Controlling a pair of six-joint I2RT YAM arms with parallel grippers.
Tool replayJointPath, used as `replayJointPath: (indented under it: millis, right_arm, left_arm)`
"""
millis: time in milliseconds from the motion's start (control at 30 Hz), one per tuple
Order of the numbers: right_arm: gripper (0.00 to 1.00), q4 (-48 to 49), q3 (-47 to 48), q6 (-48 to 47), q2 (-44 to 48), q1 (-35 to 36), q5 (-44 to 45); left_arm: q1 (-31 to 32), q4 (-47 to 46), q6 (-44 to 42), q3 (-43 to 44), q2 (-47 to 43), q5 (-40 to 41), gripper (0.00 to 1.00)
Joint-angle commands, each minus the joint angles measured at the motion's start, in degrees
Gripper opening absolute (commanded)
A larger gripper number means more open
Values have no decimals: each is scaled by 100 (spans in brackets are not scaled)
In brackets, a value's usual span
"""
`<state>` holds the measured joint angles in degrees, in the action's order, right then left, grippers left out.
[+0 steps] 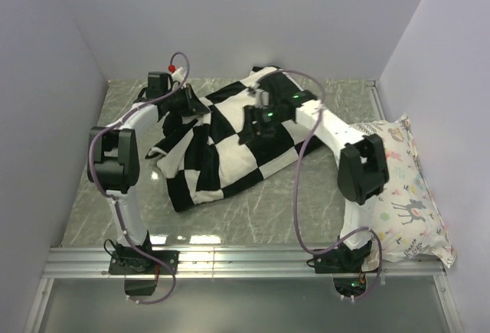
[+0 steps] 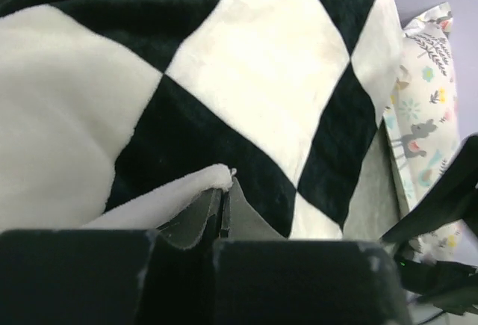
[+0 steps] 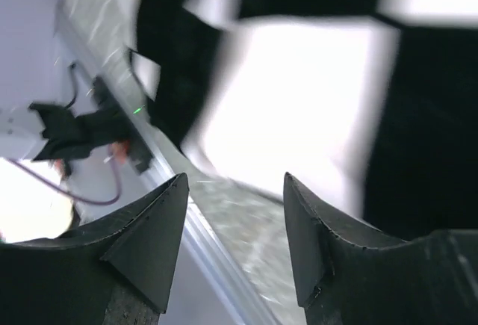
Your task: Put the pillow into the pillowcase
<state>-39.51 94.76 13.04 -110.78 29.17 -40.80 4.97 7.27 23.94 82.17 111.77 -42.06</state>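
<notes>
The case (image 1: 230, 138) could slip free. The left gripper (image 2: 222, 190), at the case's upper left in the top view, is pinched shut on only a thin white edge of it, and a pull might tear that loose. The right gripper (image 3: 235, 190) hangs open over the case's centre with nothing in it, so the mouth may sag closed.

The case lies crumpled mid-frame in big black and white squares, folded over at lower left. The pillow shows on its own and is not inside. It is the deer pillow (image 1: 406, 187) at far right.
</notes>
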Motion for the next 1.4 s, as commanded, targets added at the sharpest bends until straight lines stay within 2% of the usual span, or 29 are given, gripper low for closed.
replayJointPath:
  millis: [0, 33, 100, 167, 200, 233, 267, 333, 367, 400, 467, 600, 733, 767, 833, 900, 1033, 1200, 1367]
  right_arm:
    - [61, -558, -273, -661, 820, -587, 264]
    - [61, -558, -431, -732, 978, -753, 378]
    - [60, -532, -581, -942, 1058, -825, 765]
    - [60, -497, -765, -1110, 1085, -816, 1203]
    - [59, -436, -871, -1189, 1076, -825, 1345]
    - [59, -426, -889, -1250, 1050, -842, 1485]
    - [59, -409, -907, -1529, 1024, -860, 1817]
    - [59, -400, -872, -1777, 980, -869, 2153]
    - [60, -409, -837, -1909, 962, -886, 2303]
    - [61, -383, -784, -2110, 918, -878, 2591]
    - [61, -321, -731, -2270, 874, -878, 2743]
    - [61, -251, -608, -2359, 507, -860, 2849]
    - [59, -189, -450, -2341, 84, -860, 3024]
    - [58, -172, -424, -2332, 13, -860, 3025]
    - [57, -180, -371, -2297, -163, -860, 3008]
    - [57, -172, -362, -2297, -259, -843, 3007]
    - [57, -128, -493, -2323, -295, -790, 3025]
    - [56, -127, -599, -2315, -391, -728, 3008]
    - [56, -127, -617, -2306, -488, -711, 3007]
  left_arm:
    - [232, -244, -310, 868, 258, 84, 3]
    - [250, -252, -355, 958, 284, 102, 6]
    - [267, -26, -600, 1229, 293, 111, 27]
    - [259, 676, -1012, 1711, 250, 110, 48]
    - [233, 1628, -1606, 1845, 214, 293, 51]
    - [206, 2038, -1908, 1907, 144, 313, 53]
    - [162, 2399, -2616, 1821, -117, 339, 57]
    - [-31, 2962, -3113, 1340, -601, 515, 58]
    - [-136, 3069, -3611, 701, -1204, 437, 76]
    - [-328, 3096, -3755, 382, -1523, 453, 88]
    - [-435, 3253, -4228, -338, -2269, 742, 90]
    - [-453, 3492, -4574, -1210, -2914, 1296, 85]
    - [-331, 3361, -4583, -1870, -3055, 1411, 64]
    - [-191, 3273, -4513, -1985, -2960, 1455, 56]
    - [-67, 3124, -4355, -2029, -2775, 1482, 51]
    - [56, 2983, -4144, -2003, -2625, 1290, 53]
    - [188, 2710, -3889, -2073, -2283, 963, 65]
    - [197, 2648, -3871, -2276, -2167, 499, 75]
    - [197, 2973, -4082, -2285, -2422, 182, 76]
